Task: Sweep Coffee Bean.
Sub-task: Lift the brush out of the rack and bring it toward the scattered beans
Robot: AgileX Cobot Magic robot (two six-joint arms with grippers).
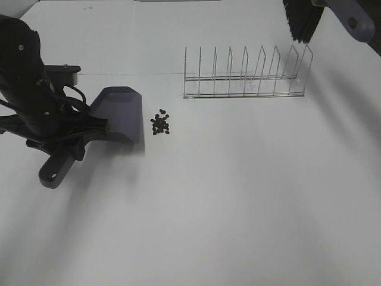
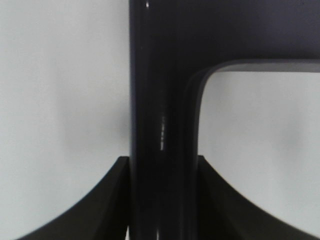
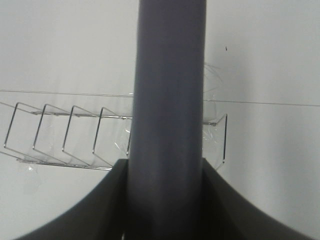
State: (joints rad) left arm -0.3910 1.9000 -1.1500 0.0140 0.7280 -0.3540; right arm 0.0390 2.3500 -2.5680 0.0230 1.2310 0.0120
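Note:
A small pile of dark coffee beans (image 1: 160,124) lies on the white table. A grey-purple dustpan (image 1: 119,113) rests just left of the beans, its blade edge facing them with a small gap. My left gripper (image 1: 89,128) is shut on the dustpan handle (image 2: 162,125). A brush with black bristles (image 1: 302,19) and a grey handle (image 1: 352,16) hangs at the top right, above the rack's right end. My right gripper is outside the high view; in the right wrist view it (image 3: 165,172) is shut on the brush handle (image 3: 170,90).
A wire dish rack (image 1: 247,74) with several upright dividers stands behind and to the right of the beans; it also shows in the right wrist view (image 3: 65,135). The white table (image 1: 238,208) has a seam line running across its back.

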